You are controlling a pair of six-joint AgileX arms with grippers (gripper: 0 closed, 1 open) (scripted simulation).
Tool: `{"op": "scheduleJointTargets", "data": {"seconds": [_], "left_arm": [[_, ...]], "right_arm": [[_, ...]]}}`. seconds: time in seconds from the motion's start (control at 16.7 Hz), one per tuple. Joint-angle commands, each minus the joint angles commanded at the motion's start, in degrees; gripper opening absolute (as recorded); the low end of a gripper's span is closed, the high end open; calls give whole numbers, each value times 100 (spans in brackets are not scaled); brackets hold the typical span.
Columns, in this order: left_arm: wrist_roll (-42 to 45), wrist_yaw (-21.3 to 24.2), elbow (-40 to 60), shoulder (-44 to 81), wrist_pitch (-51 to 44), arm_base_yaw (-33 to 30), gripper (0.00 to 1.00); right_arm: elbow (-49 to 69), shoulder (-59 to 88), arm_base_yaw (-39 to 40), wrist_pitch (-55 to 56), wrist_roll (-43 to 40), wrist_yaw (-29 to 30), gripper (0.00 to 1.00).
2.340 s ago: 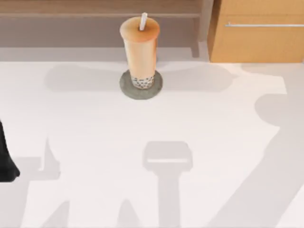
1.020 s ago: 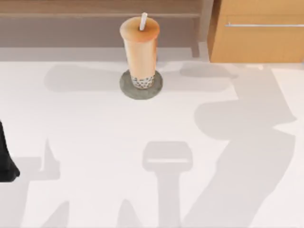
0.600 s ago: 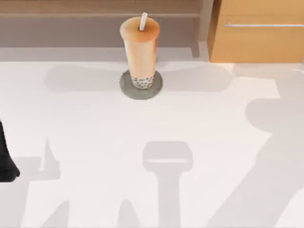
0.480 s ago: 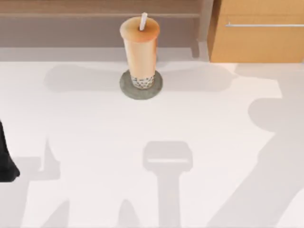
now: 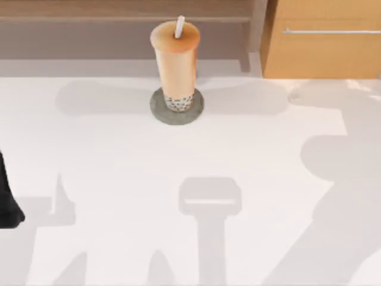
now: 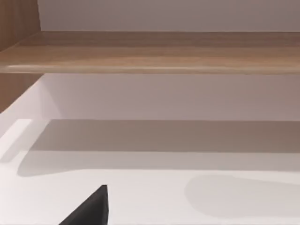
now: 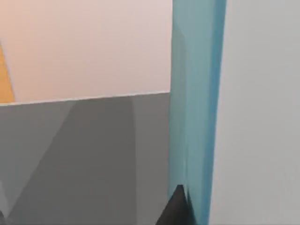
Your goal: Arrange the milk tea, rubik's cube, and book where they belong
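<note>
The milk tea [image 5: 175, 62] is standing upright on its grey coaster [image 5: 177, 108] at the counter's [image 5: 119, 167] far middle, apparently placed; cube and book are seemingly remaining. I cannot tell either tool's state.

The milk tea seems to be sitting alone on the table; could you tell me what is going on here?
The milk tea stands upright on a grey coaster toward the back of the white table, in front of a wooden shelf. Nothing is touching it. The left arm sits parked at the table's left edge. In the right wrist view, a teal upright slab appears close up.
</note>
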Motion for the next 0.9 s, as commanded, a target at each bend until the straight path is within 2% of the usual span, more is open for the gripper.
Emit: {"op": "scheduleJointTargets", "data": {"seconds": [0.36, 0.66, 0.9], "left_arm": [[0, 0, 0, 0, 0, 0, 100], [0, 0, 0, 0, 0, 0, 100], [0, 0, 0, 0, 0, 0, 100]], "right_arm": [[-1819, -1576, -456, 66, 2383, -161, 0], [-4068, -2843, -927, 456, 4372, -361, 0], [-6014, -3323, -1193, 720, 5453, -542, 0]]}}
